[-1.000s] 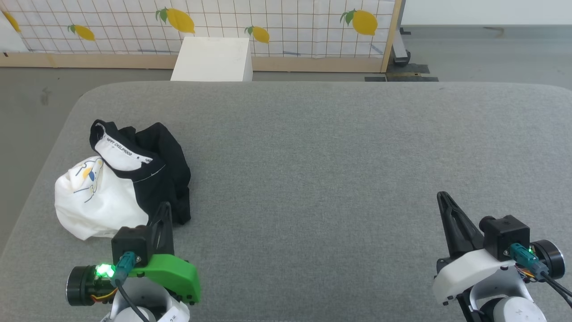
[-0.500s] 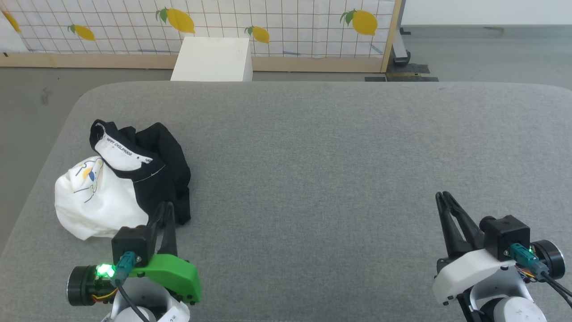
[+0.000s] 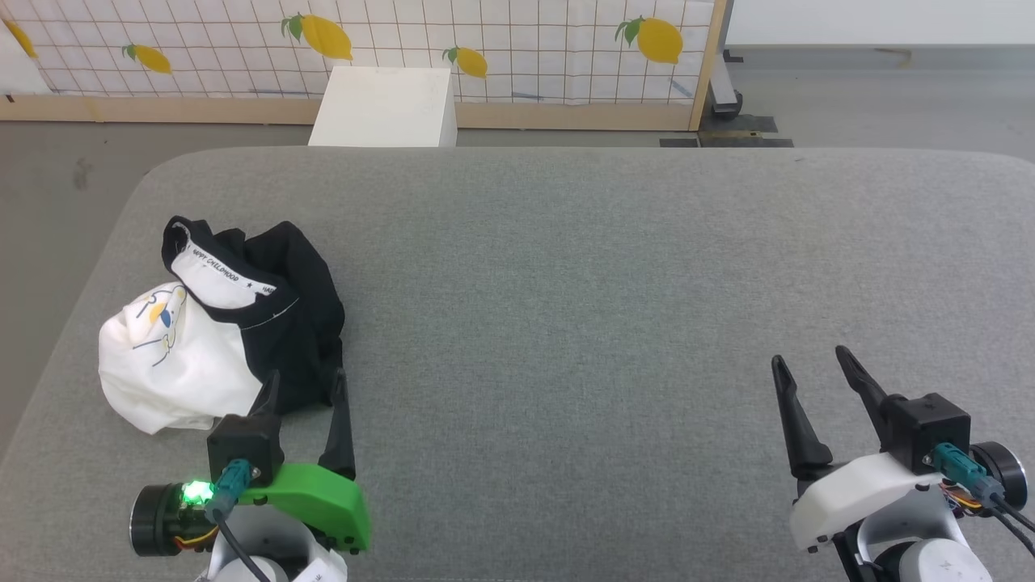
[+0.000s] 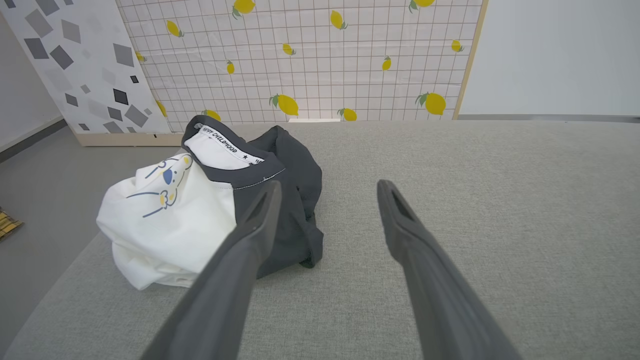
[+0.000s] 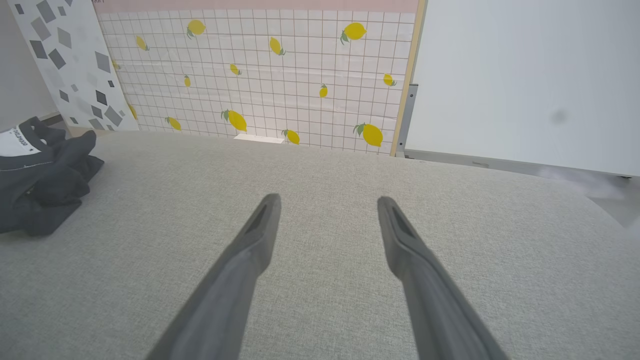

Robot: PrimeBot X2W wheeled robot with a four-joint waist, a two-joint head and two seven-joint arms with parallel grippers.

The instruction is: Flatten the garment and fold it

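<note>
The garment [image 3: 202,339] lies crumpled at the left of the grey padded surface [image 3: 566,283], white body toward me, black sleeves bunched behind, cartoon print and text-printed neck band facing up. In the left wrist view the garment [image 4: 190,220] sits just ahead and left of the fingers. My left gripper [image 3: 306,380] stands open right at the garment's near black edge, nothing between its fingers. My right gripper [image 3: 808,362] is open too, far to the right over bare fabric. The right wrist view catches a black fold of the garment [image 5: 40,185] at its left edge.
A white box [image 3: 384,105] stands on the floor beyond the surface's far edge, before a lemon-print grid panel [image 3: 517,40]. The surface's left edge runs close by the garment. A wide stretch of grey fabric lies between the two grippers.
Both grippers have opened from shut: each pair of fingers has spread apart. The garment has not moved.
</note>
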